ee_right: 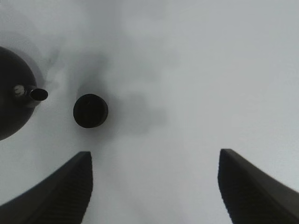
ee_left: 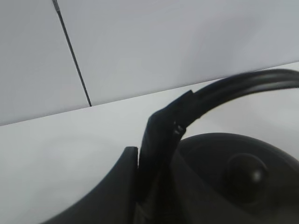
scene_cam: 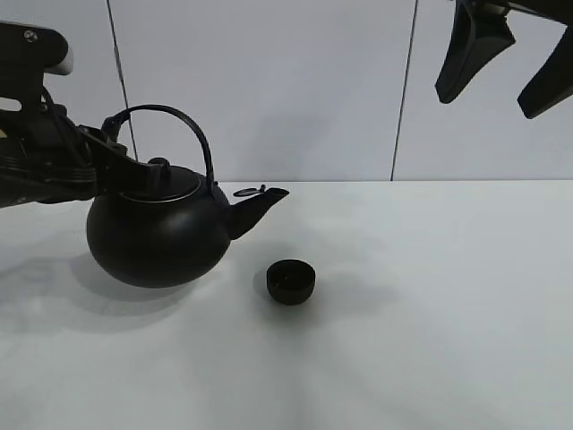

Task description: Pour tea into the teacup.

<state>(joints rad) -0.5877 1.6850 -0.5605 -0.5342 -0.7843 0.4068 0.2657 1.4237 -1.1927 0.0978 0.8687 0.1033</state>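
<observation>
- Your left gripper (scene_cam: pixel 115 159) is clamped tight on the kettle (scene_cam: pixel 161 237), pinching the arched handle (scene_cam: pixel 183 118) low on its left side, close to where it meets the body.
- In the left wrist view the handle runs straight between the two dark fingers (ee_left: pixel 117 186), with the round lid knob (ee_left: pixel 247 170) just beyond them.
- The kettle sits at the left of the table (scene_cam: pixel 430 313), and its spout (scene_cam: pixel 260 206) points right, toward the cup. You cannot tell whether its base is resting on the table or just off it.
- The small flap (scene_cam: pixel 251 190) over the spout tip stands slightly raised.
- The teacup (scene_cam: pixel 292 281) stands upright on the table near the middle, to the right of the kettle and nearer than the spout tip. It is close to the kettle's belly but not touching it.
- You cannot make out from these views whether the cup holds any liquid; its inside reads only as dark.
- Your right gripper (scene_cam: pixel 488 100) hangs high at the far right, well apart from cup and kettle, jaws spread and holding nothing.
- Its wrist camera looks down on the cup, beside the spout.
</observation>
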